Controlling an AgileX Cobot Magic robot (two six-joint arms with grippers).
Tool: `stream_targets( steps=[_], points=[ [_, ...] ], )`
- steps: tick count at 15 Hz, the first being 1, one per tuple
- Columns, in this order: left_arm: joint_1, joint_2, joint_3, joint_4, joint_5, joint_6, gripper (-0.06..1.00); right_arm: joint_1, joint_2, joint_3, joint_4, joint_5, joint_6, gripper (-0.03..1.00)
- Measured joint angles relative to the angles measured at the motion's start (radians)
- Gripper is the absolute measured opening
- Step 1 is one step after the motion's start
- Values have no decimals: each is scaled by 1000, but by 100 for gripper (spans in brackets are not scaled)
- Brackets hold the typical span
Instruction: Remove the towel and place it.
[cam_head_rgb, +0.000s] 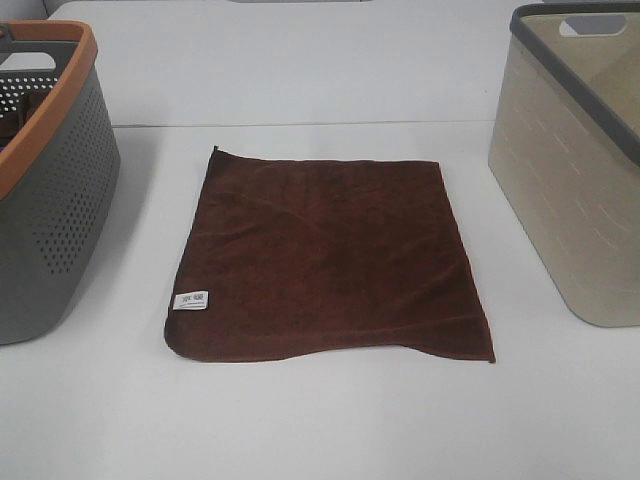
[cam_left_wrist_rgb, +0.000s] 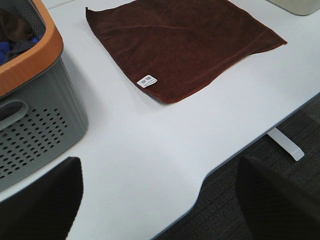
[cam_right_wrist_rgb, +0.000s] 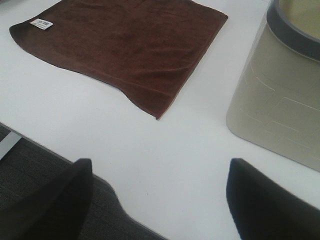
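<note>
The towel (cam_head_rgb: 325, 258) lies flat on the desk (cam_head_rgb: 320, 420), midway between the grey basket (cam_head_rgb: 45, 190) on the left and the beige basket (cam_head_rgb: 575, 170) on the right. Left claw (cam_left_wrist_rgb: 160, 200) and right claw (cam_right_wrist_rgb: 157, 200) hang wide open and empty at the near edge, the towel beyond both, roughly equally near.

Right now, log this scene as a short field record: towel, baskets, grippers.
towel: dark brown, spread flat on the white table, between the baskets
label: white, near one towel corner
grey basket: orange rim, holds cloth items
beige basket: grey rim
left gripper: open, empty
right gripper: open, empty
</note>
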Motion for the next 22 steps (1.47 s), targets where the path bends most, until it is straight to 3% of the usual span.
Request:
stream_targets(
  steps=[5, 6, 10, 12, 15, 17, 22],
  points=[
    [15, 0, 0, 0, 0, 0, 79, 0, 0, 0, 0, -1, 0, 71],
    [57, 0, 0, 0, 0, 0, 79, -14, 0, 0, 0, -1, 0, 71],
    [366, 0, 0, 0, 0, 3, 79, -185, 0, 0, 0, -1, 0, 71],
    [447, 0, 0, 0, 0, 3, 79, -235, 0, 0, 0, -1, 0, 71],
    [441, -8, 0, 0, -1, 3, 79, -244, -1, 0, 0, -1, 0, 71],
    [394, -67, 0, 0, -4, 3, 79, -244, -32, 0, 0, -1, 0, 71],
    [393, -70, 0, 0, -4, 3, 79, -244, -106, 2, 0, -2, 0, 71]
  ],
)
